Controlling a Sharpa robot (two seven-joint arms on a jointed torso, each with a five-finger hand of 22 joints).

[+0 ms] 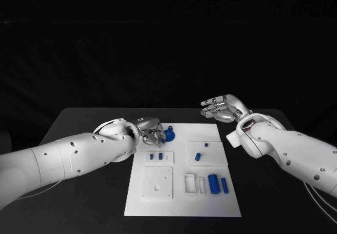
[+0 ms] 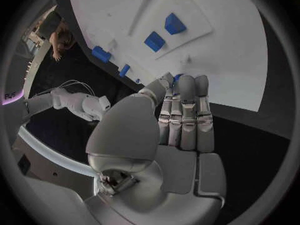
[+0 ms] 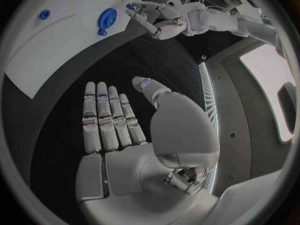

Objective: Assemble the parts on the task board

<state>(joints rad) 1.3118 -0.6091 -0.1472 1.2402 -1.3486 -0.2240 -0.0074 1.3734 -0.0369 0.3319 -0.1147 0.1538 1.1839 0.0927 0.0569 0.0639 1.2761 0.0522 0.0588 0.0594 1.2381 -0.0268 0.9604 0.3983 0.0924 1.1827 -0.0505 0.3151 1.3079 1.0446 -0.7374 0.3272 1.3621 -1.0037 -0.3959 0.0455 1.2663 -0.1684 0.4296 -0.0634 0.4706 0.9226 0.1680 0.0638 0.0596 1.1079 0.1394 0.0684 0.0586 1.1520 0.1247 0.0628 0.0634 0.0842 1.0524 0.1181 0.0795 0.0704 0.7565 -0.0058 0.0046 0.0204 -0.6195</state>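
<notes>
Head view: a white board (image 1: 181,204) lies in the middle of a black table (image 1: 77,122). The left hand (image 1: 151,132) is over the board's far left corner, fingers curled beside a round blue part (image 1: 169,132); from here I cannot tell whether it grips the part. Two small blue parts (image 1: 156,156) sit in a recess just nearer, another blue part (image 1: 198,156) lies in the middle of the board, and blue cylinders (image 1: 217,184) lie on the board's right side, near its front edge. The right hand (image 1: 223,108) is raised beyond the board's far right corner, holding nothing, fingers loosely bent.

Left wrist view: the left hand (image 2: 178,120) reaches onto the board (image 2: 231,45), fingers held straight and close together, a bit of blue showing at their tips. Blue blocks (image 2: 164,31) lie further on.

Right wrist view: the right hand (image 3: 119,130) is flat and open above the table (image 3: 156,65), empty. Across it, the left hand (image 3: 153,20) hovers with its fingertips just beside the round blue part (image 3: 107,19) on the board (image 3: 56,45), not plainly touching it.
</notes>
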